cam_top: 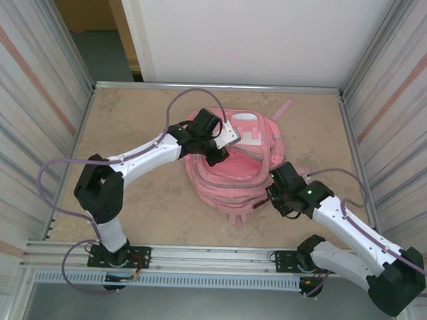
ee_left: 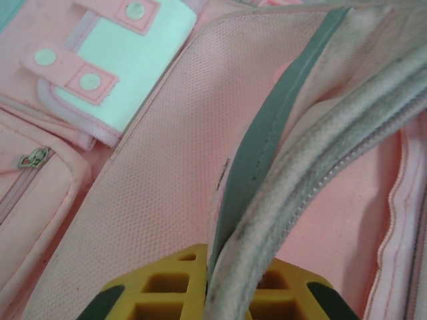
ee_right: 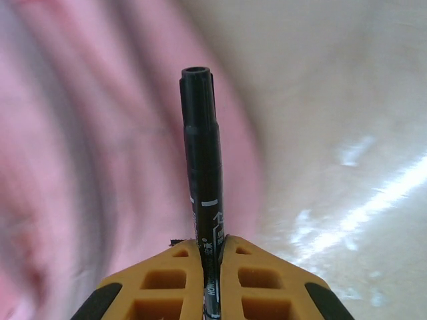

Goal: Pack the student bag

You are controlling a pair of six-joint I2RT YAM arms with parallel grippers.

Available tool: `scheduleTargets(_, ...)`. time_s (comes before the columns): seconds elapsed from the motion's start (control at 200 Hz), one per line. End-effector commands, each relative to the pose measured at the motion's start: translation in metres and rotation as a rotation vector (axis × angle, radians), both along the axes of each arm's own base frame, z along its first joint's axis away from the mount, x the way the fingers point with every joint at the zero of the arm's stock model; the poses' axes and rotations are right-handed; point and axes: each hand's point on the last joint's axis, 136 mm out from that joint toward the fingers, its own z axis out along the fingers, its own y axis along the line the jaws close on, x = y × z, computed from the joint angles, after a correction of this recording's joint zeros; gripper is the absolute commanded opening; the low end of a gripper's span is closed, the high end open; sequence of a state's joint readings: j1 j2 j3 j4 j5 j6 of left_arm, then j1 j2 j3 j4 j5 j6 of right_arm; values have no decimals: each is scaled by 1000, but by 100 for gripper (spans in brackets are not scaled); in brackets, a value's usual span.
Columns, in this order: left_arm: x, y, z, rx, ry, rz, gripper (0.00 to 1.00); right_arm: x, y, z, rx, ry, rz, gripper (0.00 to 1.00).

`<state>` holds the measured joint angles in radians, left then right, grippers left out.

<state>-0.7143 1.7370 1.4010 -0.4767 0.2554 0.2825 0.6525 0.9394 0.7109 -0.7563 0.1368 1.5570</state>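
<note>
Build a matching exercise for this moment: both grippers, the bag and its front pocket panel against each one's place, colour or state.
Things
1. left gripper
2. right gripper
3. student bag
4. pocket panel

States
A. shut on the black marker
B. pale, crossed by pink snap tabs
C. shut on the bag's zip edge
D. pink, lying on the table between the arms

Pairs: 1-C, 2-A, 3-D, 4-B

Student bag [cam_top: 226, 192] central on table [cam_top: 134, 117]
</note>
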Motion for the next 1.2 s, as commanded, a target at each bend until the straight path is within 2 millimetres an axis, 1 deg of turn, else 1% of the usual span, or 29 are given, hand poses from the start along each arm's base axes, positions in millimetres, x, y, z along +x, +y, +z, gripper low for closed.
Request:
scheduleTargets(0.0, -10, -7, 59, -166, 10, -15, 0, 32, 16, 51, -157, -266, 283, 0)
scheduleTargets(0.095, -10, -4, 57, -169, 26, -7, 0, 45, 30, 84, -305, -411, 544, 0)
scheduleTargets(0.14, -12, -3, 56, -181, 45, -3, 0, 47, 39, 94, -335, -454, 648, 0)
scheduleTargets(0.19, -16, -5, 57, -211, 73, -17, 0, 45, 56, 107, -350, -514, 809, 0)
scheduleTargets(0.205, -18, -5, 58, -220, 82, -22, 0, 45, 63, 103, -357, -506, 867, 0)
scheduleTargets(0.246, -22, -7, 60, -243, 99, -33, 0, 43, 73, 105, -380, -517, 978, 0)
scheduleTargets(0.321, -26, -8, 65, -279, 124, -39, 0, 43, 88, 105, -447, -526, 1140, 0)
scheduleTargets(0.416, -23, -7, 69, -316, 157, -1, 0, 44, 102, 101, -535, -547, 1328, 0)
scheduleTargets(0.481, -26, -8, 74, -351, 204, -3, 0, 51, 102, 98, -614, -539, 1393, 0)
scheduleTargets(0.551, -27, -8, 77, -377, 247, -4, 0, 53, 104, 95, -702, -560, 1485, 0)
scheduleTargets(0.651, -28, -7, 73, -378, 279, 10, 0, 56, 109, 85, -919, -614, 1629, 0)
scheduleTargets(0.696, -31, -8, 71, -383, 297, 5, 0, 55, 112, 79, -988, -623, 1696, 0)
scheduleTargets(0.737, -33, -9, 71, -388, 309, -4, 0, 58, 111, 76, -1034, -624, 1718, 0)
scheduleTargets(0.792, -35, -8, 70, -385, 311, -9, 0, 61, 110, 73, -1080, -625, 1743, 0)
scheduleTargets(0.882, -37, -5, 65, -367, 311, -11, 0, 62, 115, 67, -1123, -648, 1816, 0)
scheduleTargets(1.022, -40, -5, 64, -364, 323, -19, 0, 67, 117, 67, -1189, -635, 1872, 0)
scheduleTargets(1.087, -41, -4, 65, -361, 319, -19, 1, 62, 119, 59, -1214, -621, 1953, 0)
scheduleTargets(1.142, -39, -4, 65, -360, 315, -13, 1, 56, 118, 48, -1233, -602, 2050, 0)
scheduleTargets(1.198, -39, -5, 65, -368, 322, -15, 2, 59, 115, 44, -1291, -580, 2062, 0)
